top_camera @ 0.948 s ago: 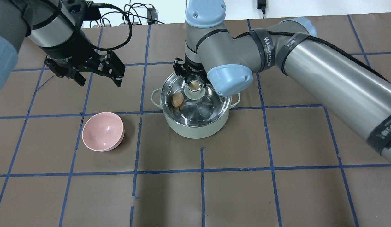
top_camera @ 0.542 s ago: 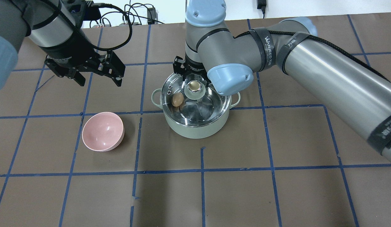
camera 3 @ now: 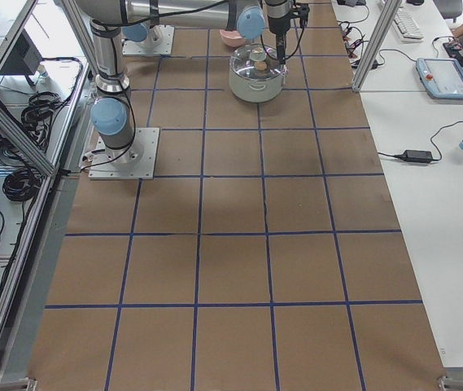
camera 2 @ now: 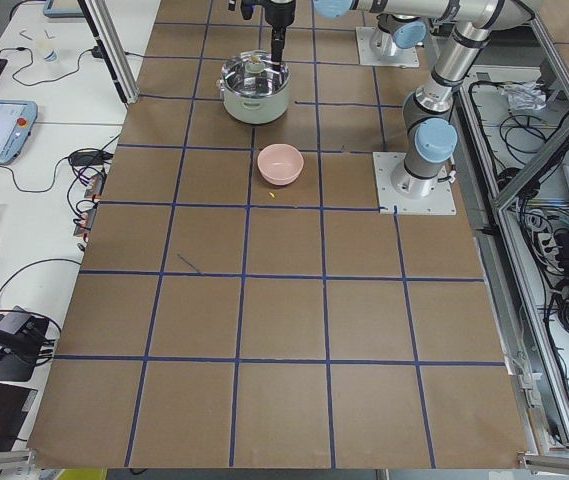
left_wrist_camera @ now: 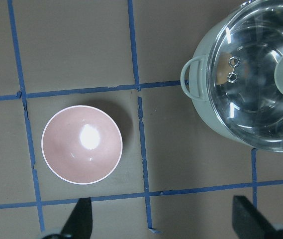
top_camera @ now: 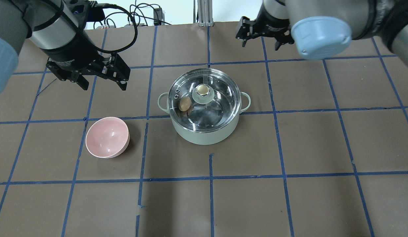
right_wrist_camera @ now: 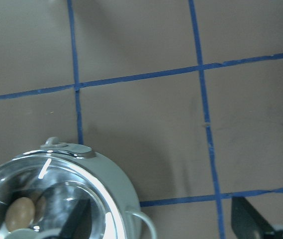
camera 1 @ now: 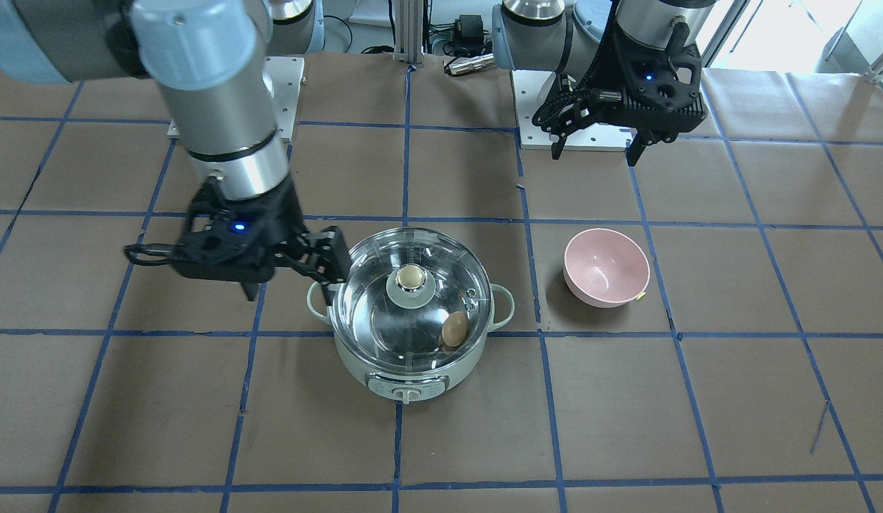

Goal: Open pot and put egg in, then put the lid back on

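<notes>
The pot (top_camera: 205, 135) is pale mint green with a shiny steel interior; its lid (top_camera: 223, 86) is clear glass, pale green at the centre, with a beige knob (top_camera: 202, 89). The egg (top_camera: 184, 104) is tan-brown, the bowl (top_camera: 107, 137) pink — the table (top_camera: 289, 204) brown, gridded in blue tape (top_camera: 211, 197).

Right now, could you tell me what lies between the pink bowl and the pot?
Nothing but brown table cover and a blue tape line between pink bowl and pot, as the overhead view shows.

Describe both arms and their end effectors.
The left arm and right arm are silver-grey tubes with pale blue joint caps. The left end effector and right end effector are black, two-fingered, each with a blue light.
</notes>
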{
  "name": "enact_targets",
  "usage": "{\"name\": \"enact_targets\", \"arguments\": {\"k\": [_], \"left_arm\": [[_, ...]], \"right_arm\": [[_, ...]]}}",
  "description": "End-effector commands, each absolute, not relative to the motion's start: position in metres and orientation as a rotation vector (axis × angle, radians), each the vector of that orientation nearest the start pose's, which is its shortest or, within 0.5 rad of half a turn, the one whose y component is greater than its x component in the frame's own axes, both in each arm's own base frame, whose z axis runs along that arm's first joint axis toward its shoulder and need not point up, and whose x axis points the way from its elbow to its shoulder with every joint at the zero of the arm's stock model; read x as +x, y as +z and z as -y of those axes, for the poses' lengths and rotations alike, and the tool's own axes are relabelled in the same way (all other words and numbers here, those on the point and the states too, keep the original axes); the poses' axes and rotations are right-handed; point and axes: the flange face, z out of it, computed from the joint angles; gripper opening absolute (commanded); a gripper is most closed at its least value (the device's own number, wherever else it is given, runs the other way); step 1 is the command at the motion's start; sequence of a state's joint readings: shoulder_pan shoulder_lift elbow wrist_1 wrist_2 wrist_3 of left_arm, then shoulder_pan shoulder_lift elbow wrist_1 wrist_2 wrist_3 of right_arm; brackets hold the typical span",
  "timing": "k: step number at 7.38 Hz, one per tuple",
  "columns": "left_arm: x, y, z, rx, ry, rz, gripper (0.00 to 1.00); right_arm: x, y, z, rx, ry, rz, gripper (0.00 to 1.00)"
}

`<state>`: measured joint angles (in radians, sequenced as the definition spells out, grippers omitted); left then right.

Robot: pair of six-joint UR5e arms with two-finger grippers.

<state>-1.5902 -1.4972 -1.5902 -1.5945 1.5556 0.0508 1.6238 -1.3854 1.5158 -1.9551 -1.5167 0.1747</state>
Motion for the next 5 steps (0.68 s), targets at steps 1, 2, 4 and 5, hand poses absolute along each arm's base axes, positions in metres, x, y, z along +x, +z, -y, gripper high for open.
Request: {"name": "enact_targets", "arguments": {"k": [1,2,4,5], "left_arm": [[-0.1426,0.5126,0.4611,0.136,-0.056,-3.153,1.00],[-0.1426,0.5124,0.4610,0.155,-0.054,-3.152,1.00],[-0.1433,0.5109,0.4605,0.155,-0.049,-3.152,1.00],[-0.1433,0.5109,0.4605,0.150,-0.049,-3.152,1.00]], "right_arm": [[0.0925,0.4758,0.5725,0.176,-0.319,-3.064,1.00],[0.0933,0.4744,0.5710,0.174,-0.307,-3.065,1.00],[0.0997,0.4762,0.5684,0.157,-0.311,-3.063,1.00],[0.0999,0.4679,0.5666,0.156,-0.287,-3.065,1.00]]}}
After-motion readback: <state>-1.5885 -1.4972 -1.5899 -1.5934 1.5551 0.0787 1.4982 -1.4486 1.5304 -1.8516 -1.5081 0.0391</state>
